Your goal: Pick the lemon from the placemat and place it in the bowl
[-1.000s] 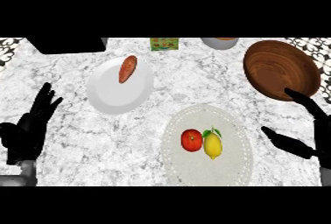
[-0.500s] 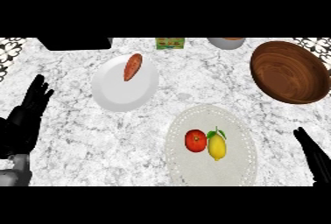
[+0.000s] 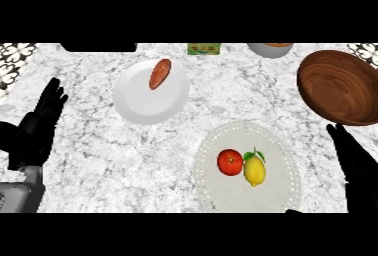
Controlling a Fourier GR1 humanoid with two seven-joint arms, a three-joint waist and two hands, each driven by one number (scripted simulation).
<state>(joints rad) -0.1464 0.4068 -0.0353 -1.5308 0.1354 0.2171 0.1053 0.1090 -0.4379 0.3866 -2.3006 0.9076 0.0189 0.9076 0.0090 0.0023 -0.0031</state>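
A yellow lemon [image 3: 255, 170] with a green leaf lies on a pale round placemat [image 3: 247, 200] at the lower right, touching a red tomato [image 3: 229, 162] on its left. A brown wooden bowl [image 3: 342, 92] stands at the upper right, partly cut by the view's edge. My right hand [image 3: 356, 162] is open, fingers straight, at the right edge just right of the placemat and below the bowl, apart from the lemon. My left hand [image 3: 38, 127] rests open at the left edge, fingers up.
A white plate [image 3: 148, 102] holding an orange-red sweet potato [image 3: 159, 74] stands at the upper middle. A green packet [image 3: 203, 48] and a grey cup [image 3: 270, 49] sit along the far edge. The counter is white marble.
The right hand has risen from the lower right corner to beside the placemat, under the bowl. The left hand has shifted slightly.
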